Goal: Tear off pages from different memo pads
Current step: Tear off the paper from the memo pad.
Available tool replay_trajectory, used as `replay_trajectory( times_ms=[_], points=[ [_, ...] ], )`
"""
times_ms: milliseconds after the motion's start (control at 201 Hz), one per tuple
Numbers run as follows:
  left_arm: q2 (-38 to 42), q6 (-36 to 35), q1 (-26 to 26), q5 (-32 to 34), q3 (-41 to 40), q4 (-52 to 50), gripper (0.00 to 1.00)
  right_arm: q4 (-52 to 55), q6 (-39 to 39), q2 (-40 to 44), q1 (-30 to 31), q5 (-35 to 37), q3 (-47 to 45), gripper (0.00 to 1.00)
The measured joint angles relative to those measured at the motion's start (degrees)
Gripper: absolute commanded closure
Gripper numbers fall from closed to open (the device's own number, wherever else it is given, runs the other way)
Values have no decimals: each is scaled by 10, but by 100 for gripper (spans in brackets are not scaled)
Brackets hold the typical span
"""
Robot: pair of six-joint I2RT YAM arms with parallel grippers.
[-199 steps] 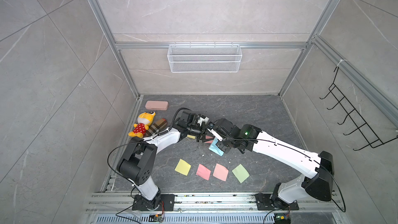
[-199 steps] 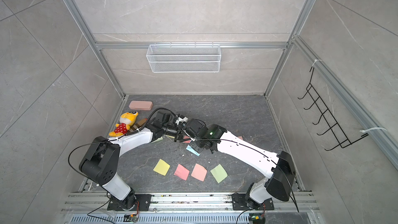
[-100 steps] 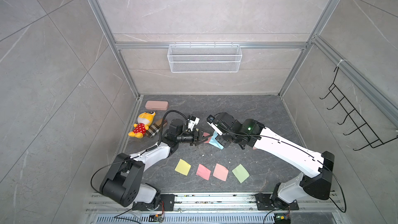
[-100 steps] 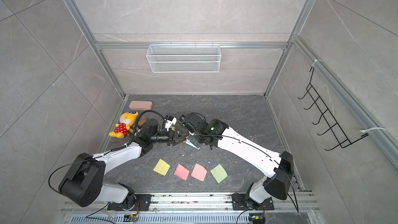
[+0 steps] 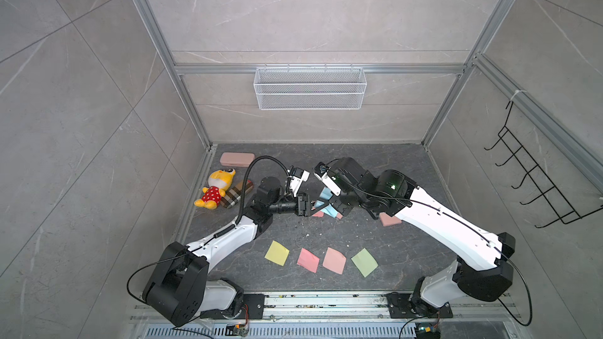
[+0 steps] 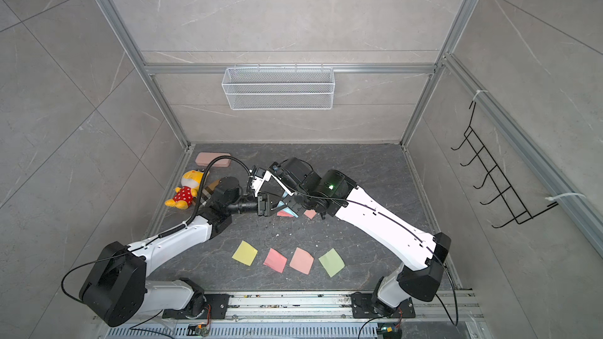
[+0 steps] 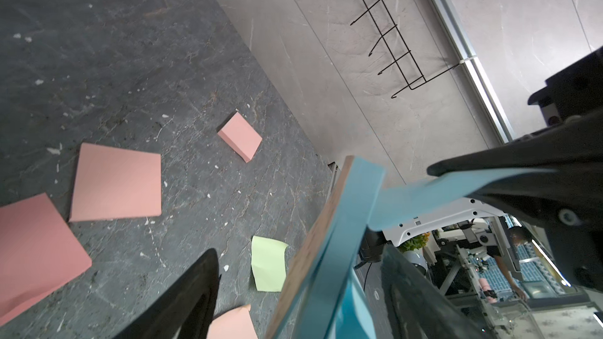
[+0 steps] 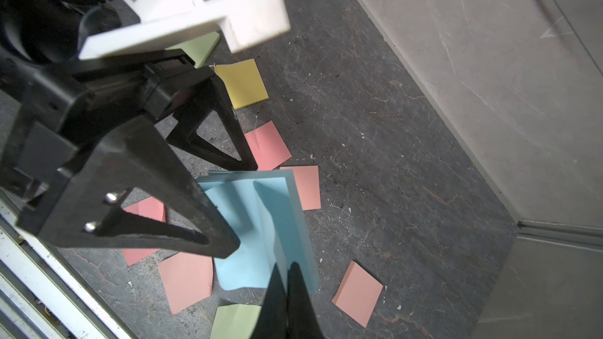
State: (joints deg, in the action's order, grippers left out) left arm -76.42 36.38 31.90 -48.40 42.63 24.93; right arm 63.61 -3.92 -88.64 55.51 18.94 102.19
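The arms [image 5: 440, 223] masked the grasp in both top views; the wrist views showed the left gripper [image 8: 239, 207] spread wide either side of the blue memo pad [image 7: 339, 233], which the right gripper [image 8: 287, 275] held aloft mid-table, pinched shut, seemingly on a peeled sheet. The pad hung tilted, brown backing [image 7: 314, 233] exposed; four pages [image 5: 333, 259] lay rowed nearer the front.

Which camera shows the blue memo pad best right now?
The right wrist view: the blue memo pad sits mid-frame, face-on, one peeled page pinched in the shut right end effector. The left wrist view shows it edge-on and cropped; both top views show only slivers between the arms.
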Motion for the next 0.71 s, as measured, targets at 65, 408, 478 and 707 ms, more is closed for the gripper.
replay_trajectory(
  times_ms=[65,408,478,707],
  points=[
    [-7,-7,9,-8,10,0,44,3,0,0,0,0,5,100],
    [-72,-3,18,-61,43,-23,100,17,8,-1,0,66,6,100],
    [-73,-1,17,-61,43,-23,100,15,17,-1,-5,88,3,100],
    [-87,18,-3,-51,42,-62,100,5,72,19,-83,160,-52,100]
  ],
)
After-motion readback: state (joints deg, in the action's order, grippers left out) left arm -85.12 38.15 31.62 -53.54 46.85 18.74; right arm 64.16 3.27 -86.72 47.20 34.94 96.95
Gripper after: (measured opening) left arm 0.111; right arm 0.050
